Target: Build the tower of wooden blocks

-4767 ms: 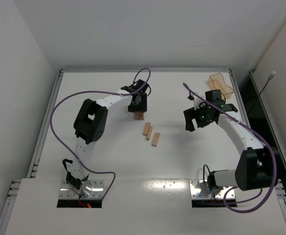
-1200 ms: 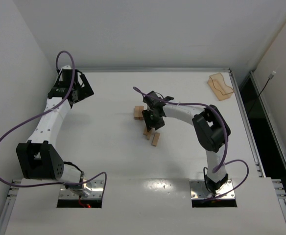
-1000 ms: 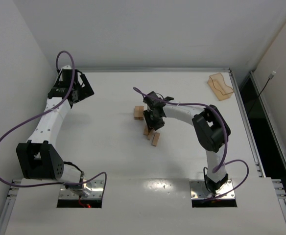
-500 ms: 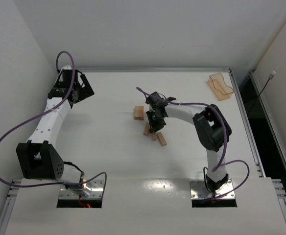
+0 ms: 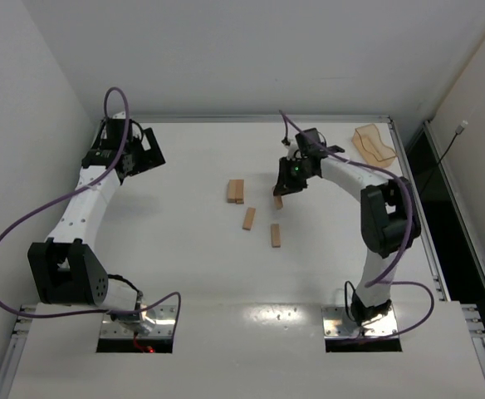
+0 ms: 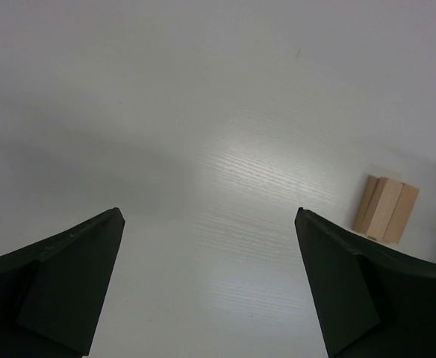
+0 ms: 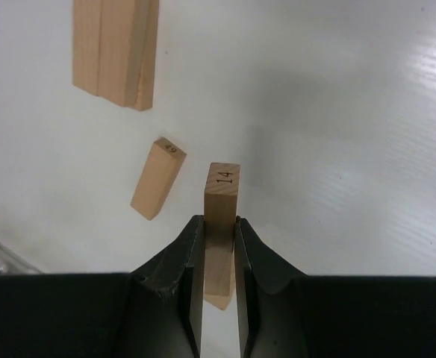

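White walls [image 5: 226,50] enclose the white table [image 5: 184,266]. I see the right gripper [image 7: 219,227] clamping one wood block [image 7: 222,186] right of the tower [image 5: 235,191]; the left gripper [image 5: 149,150] gapes wide near the far-left corner.

White table [image 5: 184,274] bearing a small tower [image 5: 236,191], two loose wood blocks [image 5: 248,218], and far-right, a translucent orange tray [image 5: 374,146]

Showing bare pale wood, matt and finely grained, on the wood block [image 7: 222,195] and the tower [image 5: 236,191]. Giving off a soft sheen from the smooth white table [image 7: 337,149]. Looking like matt black plastic on the right gripper [image 7: 216,219], and like glossy translucent orange plastic on the tray [image 5: 374,145].
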Controlling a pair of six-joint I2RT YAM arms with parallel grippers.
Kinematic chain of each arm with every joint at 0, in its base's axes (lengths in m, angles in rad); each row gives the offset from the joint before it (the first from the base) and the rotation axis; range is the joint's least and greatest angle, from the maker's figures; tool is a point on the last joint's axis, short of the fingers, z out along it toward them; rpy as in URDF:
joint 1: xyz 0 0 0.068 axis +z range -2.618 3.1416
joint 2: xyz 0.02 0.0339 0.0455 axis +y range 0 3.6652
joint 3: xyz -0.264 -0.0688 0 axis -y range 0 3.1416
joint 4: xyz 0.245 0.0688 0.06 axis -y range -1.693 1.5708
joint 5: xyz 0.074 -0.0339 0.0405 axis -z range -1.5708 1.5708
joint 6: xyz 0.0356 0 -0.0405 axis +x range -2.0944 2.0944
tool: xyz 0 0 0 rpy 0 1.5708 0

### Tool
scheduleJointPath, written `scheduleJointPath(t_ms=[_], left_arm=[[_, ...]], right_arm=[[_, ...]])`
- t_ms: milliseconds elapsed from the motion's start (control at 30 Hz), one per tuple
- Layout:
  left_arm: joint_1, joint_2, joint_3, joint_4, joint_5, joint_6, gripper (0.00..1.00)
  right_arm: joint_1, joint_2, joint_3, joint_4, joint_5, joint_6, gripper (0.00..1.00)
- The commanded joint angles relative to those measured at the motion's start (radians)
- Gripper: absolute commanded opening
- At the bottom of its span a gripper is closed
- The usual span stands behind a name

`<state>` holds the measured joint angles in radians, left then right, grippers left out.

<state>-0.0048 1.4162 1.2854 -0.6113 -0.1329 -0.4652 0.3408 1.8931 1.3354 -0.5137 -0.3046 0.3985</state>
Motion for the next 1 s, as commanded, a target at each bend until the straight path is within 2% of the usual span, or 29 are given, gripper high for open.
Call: scheduleJointPath(t_ms=[0, 33, 100, 233, 533, 767, 800, 867, 900, 967], left_arm=[[0.014, -0.03, 0.029, 0.03, 0.11, 0.089, 0.99], [0.014, -0.03, 0.029, 0.039, 0.124, 0.089, 0.99], [0.014, -0.039, 0.029, 0.039, 0.16, 0.105, 0.99], [0.014, -0.048, 0.029, 0.039, 0.194, 0.114, 0.99], [0.014, -0.066, 0.0, 0.039, 0.184, 0.123, 0.99], [0.014, -0.066, -0.011, 0.039, 0.174, 0.123, 0.99], [0.014, -0.066, -0.011, 0.039, 0.174, 0.123, 0.99], [0.014, -0.066, -0.011, 0.039, 0.174, 0.123, 0.99], [0.014, -0.066, -0.011, 0.039, 0.174, 0.123, 0.99], [0.014, -0.075, -0.011, 0.039, 0.165, 0.123, 0.99]], right_arm=[[-0.061, 0.004, -0.024, 0.073, -0.233, -0.029, 0.0], [-0.077, 0.014, -0.039, 0.096, -0.342, -0.029, 0.0], [-0.117, 0.05, -0.061, 0.157, -0.457, -0.02, 0.0], [-0.175, 0.13, -0.07, 0.222, -0.573, -0.02, 0.0], [-0.258, 0.285, 0.021, 0.261, -0.642, -0.03, 0.0], [-0.287, 0.348, 0.108, 0.192, -0.558, -0.101, 0.19], [-0.298, 0.357, 0.12, 0.175, -0.545, -0.11, 0.29], [-0.298, 0.357, 0.133, 0.153, -0.504, -0.119, 0.39], [-0.298, 0.357, 0.133, 0.138, -0.492, -0.128, 0.49], [-0.307, 0.366, 0.133, 0.127, -0.475, -0.142, 0.57]])
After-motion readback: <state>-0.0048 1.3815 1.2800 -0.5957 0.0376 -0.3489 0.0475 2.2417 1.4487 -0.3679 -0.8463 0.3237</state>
